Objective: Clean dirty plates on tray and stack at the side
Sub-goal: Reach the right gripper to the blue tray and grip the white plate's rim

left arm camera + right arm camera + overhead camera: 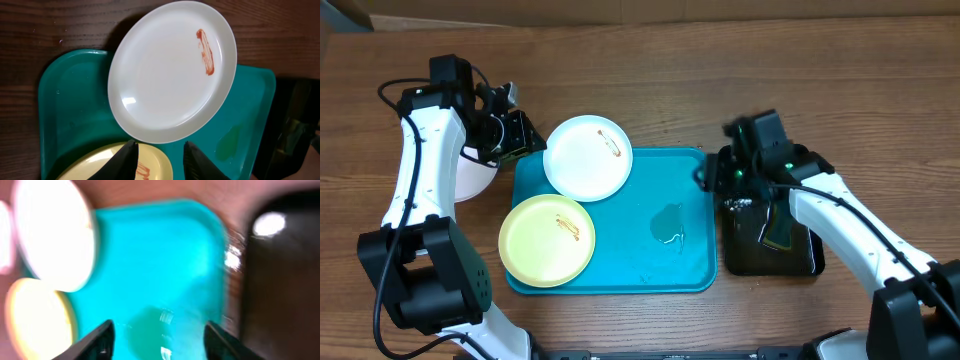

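The turquoise tray (pixel 650 270) (pixel 70 100) (pixel 160 255) lies mid-table. A white plate (pixel 587 157) (pixel 170 75) with an orange-brown smear (pixel 205 50) rests on its far-left corner, overlapping the rim. A pale yellow plate (pixel 547 239) (pixel 100 165), also smeared, sits at its near-left. Another white round plate (pixel 470 180) lies off the tray to the left, partly under my left arm. My left gripper (pixel 520 135) (pixel 160 143) hovers open and empty by the white plate's left edge. My right gripper (pixel 712 175) (pixel 159 326) is open and empty over the tray's right rim; its view is blurred.
A smaller black tray (pixel 800 262) (pixel 280 270) stands right of the turquoise one, with a dark olive reflection (pixel 782 235) in it under my right arm. A wet greenish patch (pixel 668 222) marks the turquoise tray's middle. Bare wooden table surrounds both trays.
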